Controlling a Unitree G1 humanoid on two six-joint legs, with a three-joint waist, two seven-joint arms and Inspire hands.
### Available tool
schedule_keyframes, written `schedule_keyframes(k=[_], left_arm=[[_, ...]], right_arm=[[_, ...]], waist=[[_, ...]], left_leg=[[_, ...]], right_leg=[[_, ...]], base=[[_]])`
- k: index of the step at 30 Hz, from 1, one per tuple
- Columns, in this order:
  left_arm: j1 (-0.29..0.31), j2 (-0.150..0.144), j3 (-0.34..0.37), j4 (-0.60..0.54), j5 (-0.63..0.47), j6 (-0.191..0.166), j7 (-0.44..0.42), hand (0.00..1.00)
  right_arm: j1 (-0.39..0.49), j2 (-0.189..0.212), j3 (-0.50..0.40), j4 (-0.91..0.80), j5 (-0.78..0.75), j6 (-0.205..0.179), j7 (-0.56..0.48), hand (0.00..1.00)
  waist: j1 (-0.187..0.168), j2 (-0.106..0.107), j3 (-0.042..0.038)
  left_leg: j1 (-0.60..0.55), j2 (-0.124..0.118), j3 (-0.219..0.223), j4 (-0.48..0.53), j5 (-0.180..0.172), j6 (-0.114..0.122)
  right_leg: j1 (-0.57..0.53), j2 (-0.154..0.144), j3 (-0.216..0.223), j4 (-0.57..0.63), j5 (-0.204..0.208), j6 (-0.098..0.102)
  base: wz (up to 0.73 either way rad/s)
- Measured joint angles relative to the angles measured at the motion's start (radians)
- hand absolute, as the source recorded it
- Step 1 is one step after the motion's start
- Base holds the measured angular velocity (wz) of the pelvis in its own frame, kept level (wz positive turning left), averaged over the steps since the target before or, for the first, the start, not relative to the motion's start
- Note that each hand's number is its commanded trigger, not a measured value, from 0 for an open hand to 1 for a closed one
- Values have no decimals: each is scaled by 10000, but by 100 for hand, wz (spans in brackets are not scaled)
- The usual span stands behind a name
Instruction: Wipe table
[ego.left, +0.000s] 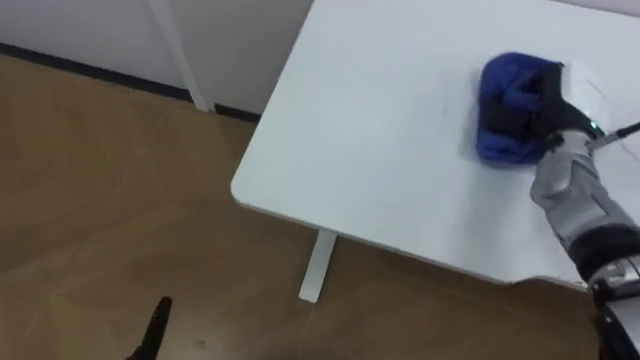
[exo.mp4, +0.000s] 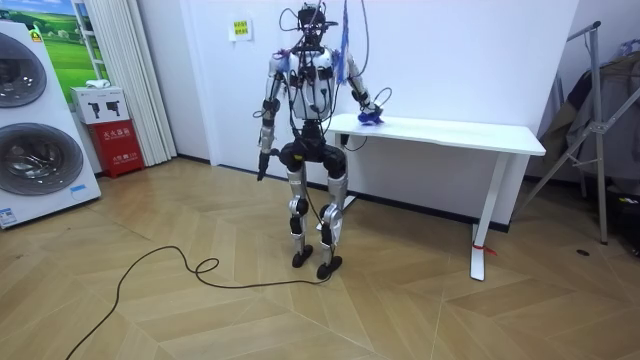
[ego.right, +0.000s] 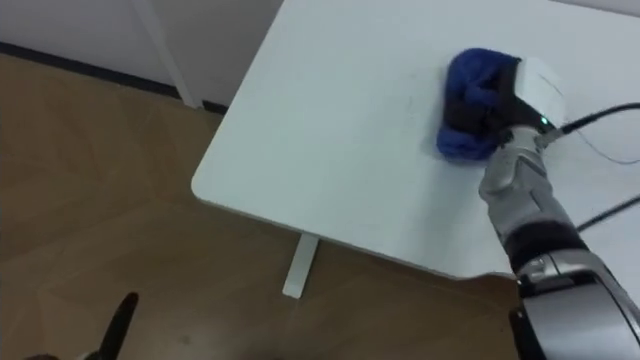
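Observation:
A bunched blue cloth lies on the white table, towards its right part in the eye views. My right hand rests on top of the cloth with its dark fingers curled into the folds. My right forearm reaches in from the lower right. My left hand hangs low over the wooden floor at the bottom left, with straight fingers and nothing in it. In the room view I stand upright at the table's end, right arm stretched out to the cloth.
The table's rounded near corner and white leg stand over parquet floor. A wall with dark skirting runs behind. Washing machines and a red box stand at the room view's left, a metal rack at its right.

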Motion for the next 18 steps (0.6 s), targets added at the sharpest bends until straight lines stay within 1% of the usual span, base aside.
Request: schedule_keyframes(k=[1,2,3,4,5,6,7,8,9,10,11,12,13,14,15,16,17,18], left_arm=[[79,18,-4,-52,3,2,-8,0],[221,44,8,-105,8,2,-17,0],[317,45,20,-106,10,13,-18,0],[389,45,40,-110,11,14,-30,0],[548,47,128,-124,18,14,-54,0],[713,48,222,-167,20,9,-54,0],[757,48,315,-204,21,-2,-54,0],[805,59,497,-227,13,-29,-54,0],[828,73,645,-205,33,-26,-57,0],[882,75,735,-245,66,-27,-57,0],[1027,107,907,-393,91,-33,-56,0],[1144,185,950,-479,105,-65,-59,0],[1203,188,1028,-476,106,-75,-61,0],[1311,153,1186,-478,79,-101,-64,0],[1395,141,1234,-478,91,-130,-71,0],[1394,142,1242,-480,96,-141,-71,0],[1373,142,1258,-489,108,-143,-64,0],[1275,112,1173,-497,107,-143,-39,0]], right_arm=[[78,-16,-15,13,7,1,28,100],[389,-112,-82,75,78,-23,113,100],[827,-190,-436,133,451,-307,70,100],[1116,-219,-620,83,555,-502,57,100],[1472,-235,-891,72,735,-816,41,100],[1850,-240,-1363,71,734,-1022,35,100],[2009,-253,-1557,71,742,-1086,32,100],[2290,-267,-1929,83,780,-1179,37,100],[2598,-274,-2262,204,871,-1281,15,100],[2752,-288,-2395,325,897,-1385,3,100],[3087,-303,-2632,441,952,-1468,20,100],[3471,-303,-2806,479,1100,-1479,25,100],[3713,-304,-2938,479,1112,-1480,20,100],[4150,-306,-3190,490,1118,-1478,18,100],[4406,-306,-3373,588,1115,-1476,46,100],[4472,-306,-3412,684,1115,-1476,62,100],[4475,-307,-3477,808,1115,-1431,87,100],[4426,-284,-3451,731,1087,-1265,73,100]], waist=[[-48,-11,-1],[-93,-46,-12],[-157,-65,-21],[-224,-73,-26],[-329,-77,-28],[-428,-94,-51],[-502,-104,-57],[-592,-116,-65],[-650,-142,-83],[-679,-161,-101],[-741,-189,-137],[-860,-220,-201],[-902,-183,-272],[-927,-194,-398],[-950,-175,-425],[-994,-161,-436],[-1120,-143,-435],[-1093,-48,-369]], left_leg=[[-7,-7,-108,-4,1,-4],[-20,-15,-269,-5,-2,-12],[-21,-46,-451,8,-5,-16],[-15,-72,-509,33,-5,-15],[43,-106,-572,78,-6,-12],[108,-144,-552,116,-16,4],[123,-161,-525,145,-28,22],[168,-159,-478,170,-115,84],[277,-174,-483,174,-198,100],[351,-184,-481,175,-213,112],[520,-184,-470,188,-282,127],[657,-202,-483,219,-338,148],[678,-209,-486,258,-374,160],[789,-219,-446,331,-445,194],[970,-227,-426,363,-500,225],[1025,-243,-412,382,-516,242],[1097,-290,-367,521,-568,281],[1119,-286,-305,739,-708,318]], right_leg=[[36,0,-128,-11,-3,4],[105,6,-311,-26,-5,9],[219,10,-437,-112,-5,9],[293,5,-491,-163,-5,9],[394,-6,-470,-184,-9,14],[513,-21,-450,-254,-16,28],[596,-24,-457,-311,-26,42],[686,-18,-422,-314,-68,112],[836,-19,-447,-354,-110,181],[910,-28,-463,-353,-120,197],[1068,-31,-477,-329,-131,216],[1239,-35,-469,-334,-143,236],[1291,-40,-469,-334,-147,242],[1473,-58,-475,-305,-169,279],[1672,-62,-509,-303,-183,302],[1741,-80,-543,-286,-205,338],[1824,-188,-672,-190,-303,474],[1780,-277,-685,169,-462,491]], base=[[49],[56],[55],[46],[37],[36],[32],[24],[16],[5],[0],[0],[0],[-10],[-12],[-6],[-10],[-16]])
